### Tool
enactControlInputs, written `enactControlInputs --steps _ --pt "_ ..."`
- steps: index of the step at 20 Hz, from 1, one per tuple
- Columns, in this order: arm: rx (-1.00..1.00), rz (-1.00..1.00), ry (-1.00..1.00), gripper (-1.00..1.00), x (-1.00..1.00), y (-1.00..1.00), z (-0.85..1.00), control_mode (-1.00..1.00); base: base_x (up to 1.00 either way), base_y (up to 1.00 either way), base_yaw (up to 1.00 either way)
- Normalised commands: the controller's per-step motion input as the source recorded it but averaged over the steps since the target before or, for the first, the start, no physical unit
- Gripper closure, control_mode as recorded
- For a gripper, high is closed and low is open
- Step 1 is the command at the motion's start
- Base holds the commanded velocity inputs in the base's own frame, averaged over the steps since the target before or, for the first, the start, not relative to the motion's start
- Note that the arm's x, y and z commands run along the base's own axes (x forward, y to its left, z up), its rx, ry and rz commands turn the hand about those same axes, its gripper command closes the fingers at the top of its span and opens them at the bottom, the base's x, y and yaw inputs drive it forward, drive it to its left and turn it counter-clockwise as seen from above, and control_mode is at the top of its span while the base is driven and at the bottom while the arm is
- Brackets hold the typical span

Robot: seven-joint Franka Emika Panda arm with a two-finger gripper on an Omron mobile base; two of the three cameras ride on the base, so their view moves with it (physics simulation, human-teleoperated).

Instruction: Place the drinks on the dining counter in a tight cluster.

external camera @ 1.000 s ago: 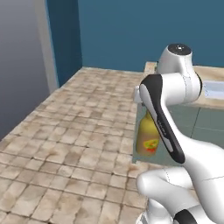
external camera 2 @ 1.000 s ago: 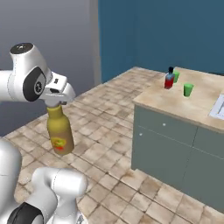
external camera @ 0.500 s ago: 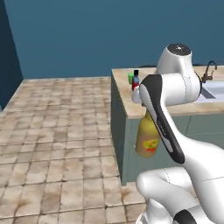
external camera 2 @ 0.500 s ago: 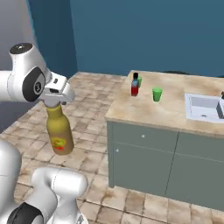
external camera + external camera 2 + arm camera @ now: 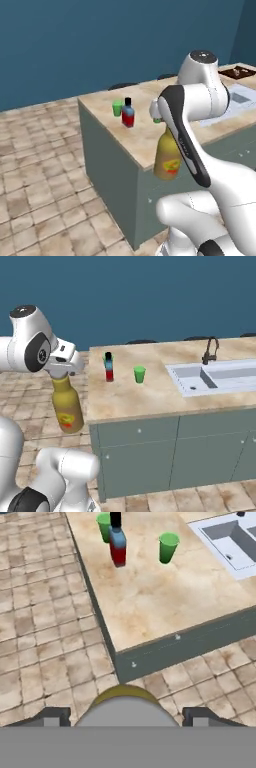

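Since the earlier frame the base has driven closer to the dining surface [image 5: 165, 387]. Hand [image 5: 62, 369] grips the upright amber bottle [image 5: 67, 406] beside its edge; blue bottle [image 5: 109, 369] stands ahead on top.

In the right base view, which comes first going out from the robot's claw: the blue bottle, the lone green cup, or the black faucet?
Measured from the gripper, which holds the amber bottle off the counter's left end:
1. Blue bottle, near the counter's left end.
2. Lone green cup, just right of that bottle.
3. Black faucet, behind the sink, farthest right.
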Motion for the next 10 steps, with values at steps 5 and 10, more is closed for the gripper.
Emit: enactControlInputs --steps 5,10 --pt "0.0 0.0 0.0 1.0 0.0 0.0 0.0 1.0 0.56 0.59 -0.78" --pt "0.0 0.0 0.0 1.0 0.0 0.0 0.0 1.0 0.54 0.5 -0.83"
